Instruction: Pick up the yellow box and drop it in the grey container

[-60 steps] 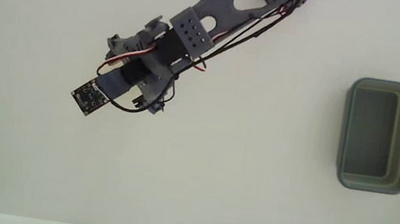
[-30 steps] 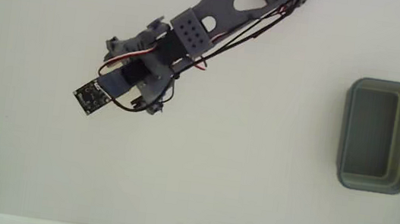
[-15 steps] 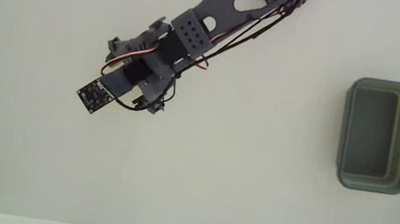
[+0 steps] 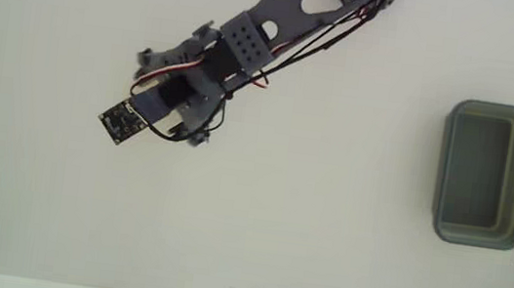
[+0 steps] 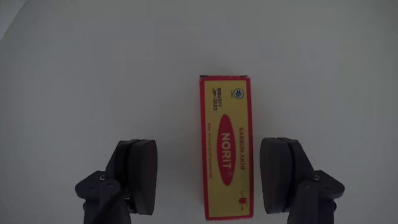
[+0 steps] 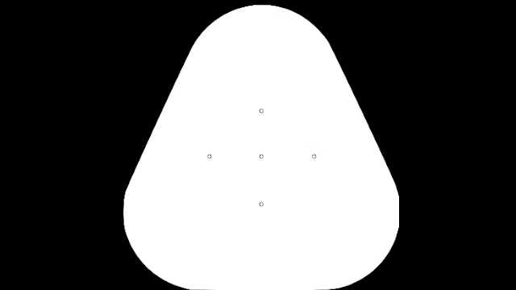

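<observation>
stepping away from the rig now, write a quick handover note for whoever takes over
Gripper: open, empty, fingers either side of the yellow box, which sits nearer the finger on the right of the wrist view; contact cannot be told.
Yellow box: flat on the white table, red oval face up, hidden under the arm in the fixed view.
Grey container: far right of the fixed view, empty.
Done: gripper lined up over the box.
Left: close, lift, carry over, drop in.

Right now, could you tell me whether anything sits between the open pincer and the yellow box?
Nothing visible does. In the wrist view the pincer is open with the yellow box lying between its fingers, nearer the right one, on bare white table.
</observation>
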`<state>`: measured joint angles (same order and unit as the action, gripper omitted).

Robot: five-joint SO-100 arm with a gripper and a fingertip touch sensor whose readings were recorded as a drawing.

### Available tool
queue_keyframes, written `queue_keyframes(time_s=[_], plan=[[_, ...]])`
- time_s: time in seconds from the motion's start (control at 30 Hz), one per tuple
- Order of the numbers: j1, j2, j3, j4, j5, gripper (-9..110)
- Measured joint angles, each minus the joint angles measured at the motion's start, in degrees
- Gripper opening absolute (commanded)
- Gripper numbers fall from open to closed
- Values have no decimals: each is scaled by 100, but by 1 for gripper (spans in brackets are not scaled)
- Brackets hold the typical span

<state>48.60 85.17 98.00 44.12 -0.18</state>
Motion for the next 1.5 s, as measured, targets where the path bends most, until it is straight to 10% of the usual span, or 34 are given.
queue_keyframes(time_s=[1.5], plan=[[0, -53, 53, -97, 0, 103]])
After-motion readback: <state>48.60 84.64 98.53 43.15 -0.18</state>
